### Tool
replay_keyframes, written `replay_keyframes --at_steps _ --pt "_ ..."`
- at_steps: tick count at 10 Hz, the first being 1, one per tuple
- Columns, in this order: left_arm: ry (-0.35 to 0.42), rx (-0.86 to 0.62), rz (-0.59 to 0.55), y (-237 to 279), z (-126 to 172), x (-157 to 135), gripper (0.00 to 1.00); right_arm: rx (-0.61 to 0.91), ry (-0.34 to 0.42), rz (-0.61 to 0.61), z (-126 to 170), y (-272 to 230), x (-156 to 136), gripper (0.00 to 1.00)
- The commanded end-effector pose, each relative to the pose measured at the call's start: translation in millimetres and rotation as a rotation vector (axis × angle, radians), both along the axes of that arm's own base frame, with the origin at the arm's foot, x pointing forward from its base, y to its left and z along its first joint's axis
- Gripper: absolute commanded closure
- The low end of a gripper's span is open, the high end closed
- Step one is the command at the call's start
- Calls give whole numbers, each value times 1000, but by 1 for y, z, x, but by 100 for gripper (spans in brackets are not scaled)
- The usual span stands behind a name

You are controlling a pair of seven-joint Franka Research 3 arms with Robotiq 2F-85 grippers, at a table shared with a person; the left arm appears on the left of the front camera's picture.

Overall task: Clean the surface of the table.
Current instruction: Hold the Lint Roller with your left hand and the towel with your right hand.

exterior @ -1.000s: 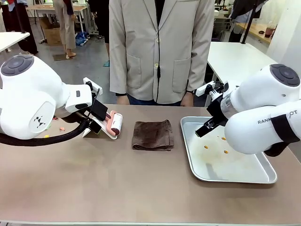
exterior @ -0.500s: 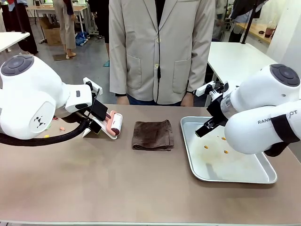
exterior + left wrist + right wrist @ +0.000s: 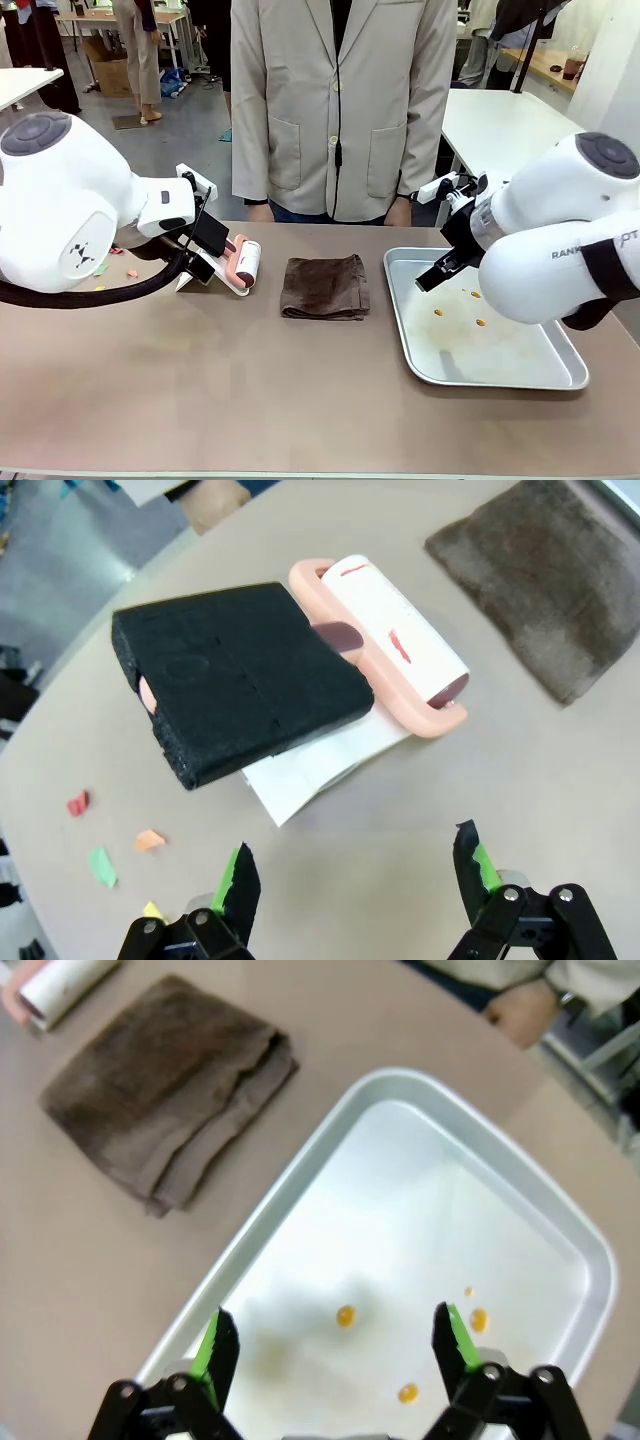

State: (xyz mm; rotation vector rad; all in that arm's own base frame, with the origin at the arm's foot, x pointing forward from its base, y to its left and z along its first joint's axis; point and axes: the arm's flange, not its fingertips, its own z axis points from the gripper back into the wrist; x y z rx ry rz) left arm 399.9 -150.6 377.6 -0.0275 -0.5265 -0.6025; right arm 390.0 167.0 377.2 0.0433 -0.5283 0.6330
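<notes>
The taupe-brown table (image 3: 250, 390) spans the front view. A pink lint roller (image 3: 395, 640) with a white roll lies at its far left, and a black block (image 3: 240, 675) rests over the roller's handle on a white sheet. My left gripper (image 3: 355, 880) hovers open just short of them, holding nothing. Small coloured paper scraps (image 3: 100, 865) lie on the table beside it. A folded brown cloth (image 3: 323, 287) sits mid-table. My right gripper (image 3: 335, 1345) hangs open above the silver tray (image 3: 545, 370), empty, also visible from the front as the right gripper (image 3: 432, 278).
Orange crumbs (image 3: 345, 1315) dot the tray floor. A person in a beige jacket (image 3: 340, 100) stands at the far edge, with a hand (image 3: 520, 1010) near the tray's far corner. More scraps (image 3: 130, 272) lie by my left arm (image 3: 60, 210).
</notes>
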Motion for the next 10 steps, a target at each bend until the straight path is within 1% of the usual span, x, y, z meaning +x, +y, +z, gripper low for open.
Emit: replay_keyframes --at_steps 1,2,3,4,5,6,7,8,9,10 --pt "63 -13 6 16 32 -21 0 98 163 -52 41 -9 -27 0" --pt "114 -19 15 26 46 -31 0 108 216 -99 56 -14 -37 0" --pt "149 -83 21 39 62 -45 0 116 252 -164 70 -20 -47 0" --pt "176 -152 47 52 78 -55 0 163 264 -182 83 -27 -58 0" --pt "177 -232 88 67 94 -65 0 233 277 -177 94 -36 -69 0" --pt "192 -322 98 80 108 -74 0 320 276 -142 105 -49 -82 0" --pt "205 -413 64 100 119 -82 0 416 266 -103 114 -70 -99 0" --pt "203 -515 78 127 127 -88 0 528 242 -98 122 -96 -115 0" --pt "238 -642 57 153 133 -93 0 663 233 -123 123 -124 -125 0" --pt "254 -738 53 182 135 -100 0 799 251 -144 120 -154 -130 0"
